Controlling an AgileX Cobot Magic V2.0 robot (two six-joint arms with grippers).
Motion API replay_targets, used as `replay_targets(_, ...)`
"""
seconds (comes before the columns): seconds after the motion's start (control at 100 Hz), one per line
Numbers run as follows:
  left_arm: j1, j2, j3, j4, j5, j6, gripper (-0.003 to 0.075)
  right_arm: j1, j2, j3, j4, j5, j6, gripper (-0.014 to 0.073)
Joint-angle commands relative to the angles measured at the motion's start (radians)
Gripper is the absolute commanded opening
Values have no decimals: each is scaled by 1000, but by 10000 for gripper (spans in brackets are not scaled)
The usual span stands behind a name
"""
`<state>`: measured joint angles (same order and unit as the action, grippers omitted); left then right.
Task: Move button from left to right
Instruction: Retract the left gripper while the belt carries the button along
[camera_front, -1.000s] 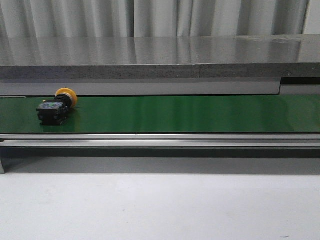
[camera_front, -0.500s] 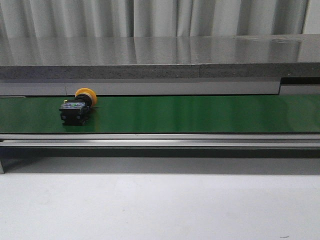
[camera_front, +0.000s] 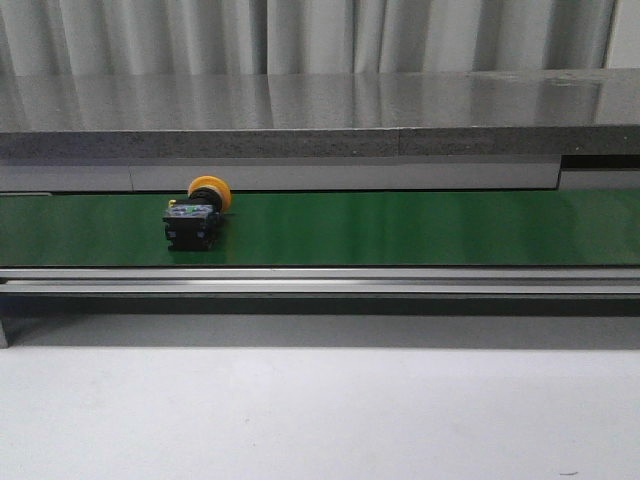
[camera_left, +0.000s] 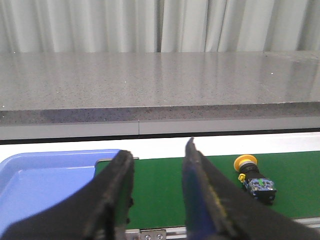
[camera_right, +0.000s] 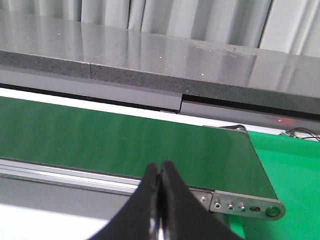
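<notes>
The button (camera_front: 197, 214), a yellow-orange cap on a black boxy body, lies on its side on the green conveyor belt (camera_front: 400, 228), left of the middle in the front view. In the left wrist view the button (camera_left: 255, 179) lies on the belt beyond and to one side of my left gripper (camera_left: 157, 152), which is open with nothing between its fingers. My right gripper (camera_right: 160, 166) is shut on nothing, hanging over the near rail at the belt's right end. Neither gripper shows in the front view.
A grey stone-like shelf (camera_front: 320, 115) runs behind the belt. A blue tray (camera_left: 45, 180) sits at the belt's left end. The belt's right end plate (camera_right: 245, 205) borders a bright green surface (camera_right: 295, 170). A white table top (camera_front: 320, 420) lies in front.
The button has travelled to the right along the belt, from the far left towards the middle. Nothing else in the front view has moved.
</notes>
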<state>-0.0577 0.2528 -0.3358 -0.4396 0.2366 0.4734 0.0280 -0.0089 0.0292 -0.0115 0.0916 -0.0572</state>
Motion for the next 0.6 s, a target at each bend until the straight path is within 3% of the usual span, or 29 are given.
replay_targets(0.0, -8, 7, -27, -18, -61, 2, 55, -5, -17, 1, -11, -81, -1, -68)
replay_targets(0.04, -8, 7, -27, -18, -59, 2, 3, -5, -17, 1, -11, -81, -1, -68)
replay_targets(0.38, -8, 7, -27, -18, -55, 2, 5, -5, -17, 0, -11, -86, -1, -68)
replay_targets(0.59, -8, 7, -27, -18, -55, 2, 5, -5, -17, 0, -11, -176, -1, -68)
